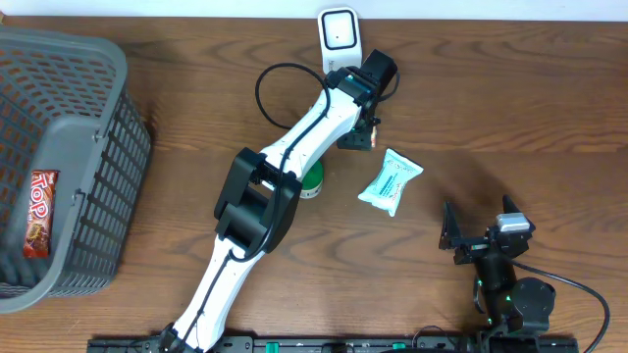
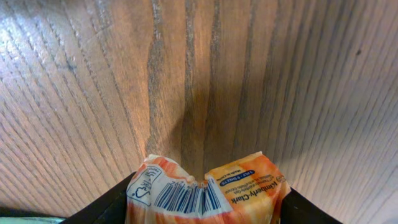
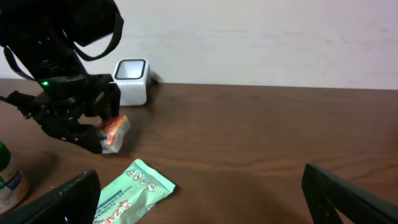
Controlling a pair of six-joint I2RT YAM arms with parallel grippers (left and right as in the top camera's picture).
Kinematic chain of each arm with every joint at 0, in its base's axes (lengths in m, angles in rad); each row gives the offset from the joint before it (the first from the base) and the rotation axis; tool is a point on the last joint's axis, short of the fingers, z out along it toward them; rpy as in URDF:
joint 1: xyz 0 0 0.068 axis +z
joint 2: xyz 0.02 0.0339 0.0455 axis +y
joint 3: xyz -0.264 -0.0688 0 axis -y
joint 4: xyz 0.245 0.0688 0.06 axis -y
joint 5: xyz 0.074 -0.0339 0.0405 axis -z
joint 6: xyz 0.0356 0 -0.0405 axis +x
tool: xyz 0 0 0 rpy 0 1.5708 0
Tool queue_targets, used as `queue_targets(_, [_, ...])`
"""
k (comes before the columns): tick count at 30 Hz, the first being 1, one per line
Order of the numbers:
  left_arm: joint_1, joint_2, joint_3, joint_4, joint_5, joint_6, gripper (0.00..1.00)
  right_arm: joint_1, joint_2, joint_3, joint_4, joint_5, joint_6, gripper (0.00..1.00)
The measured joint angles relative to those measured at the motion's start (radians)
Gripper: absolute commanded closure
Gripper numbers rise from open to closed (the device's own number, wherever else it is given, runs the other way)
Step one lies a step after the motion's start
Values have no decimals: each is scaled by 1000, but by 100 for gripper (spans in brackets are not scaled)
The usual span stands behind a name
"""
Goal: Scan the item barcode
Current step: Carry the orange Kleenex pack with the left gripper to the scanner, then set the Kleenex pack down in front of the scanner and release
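Note:
An orange tissue pack (image 2: 208,190) with a blue barcode on a white patch sits crumpled between the fingers of my left gripper (image 2: 208,200), which press on both its sides. The barcode faces the wrist camera. In the right wrist view the pack (image 3: 114,134) hangs low over the wooden table. It is a short way in front of the white scanner (image 3: 130,81), which stands at the back edge (image 1: 338,37). My left gripper (image 1: 359,137) is just in front of the scanner. My right gripper (image 1: 478,224) rests at the front right, wide open and holding nothing.
A mint-green pouch (image 1: 391,181) lies flat in the middle, close to my open right gripper (image 3: 205,199). A green and white bottle (image 1: 312,183) stands beside the left arm. The grey basket (image 1: 98,137) at the left holds a red snack bar (image 1: 39,211).

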Motion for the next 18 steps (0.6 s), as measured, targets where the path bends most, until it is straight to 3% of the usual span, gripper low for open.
queue_targets(1, [0,0,0,6,0,0,6,0,0,0,0,0,0,1])
queue_targets(2, [0,0,0,16,1,0,2,0,0,0,0,0,0,1])
queue_targets(11, [0,0,0,129,0,34,2,0,0,0,0,0,0,1])
queue_targets(15, [9,-16,-2,293,4,225,2,0,0,0,0,0,0,1])
queue_targets(18, [31,-80,-3,322,8,405,2,0,0,0,0,0,0,1])
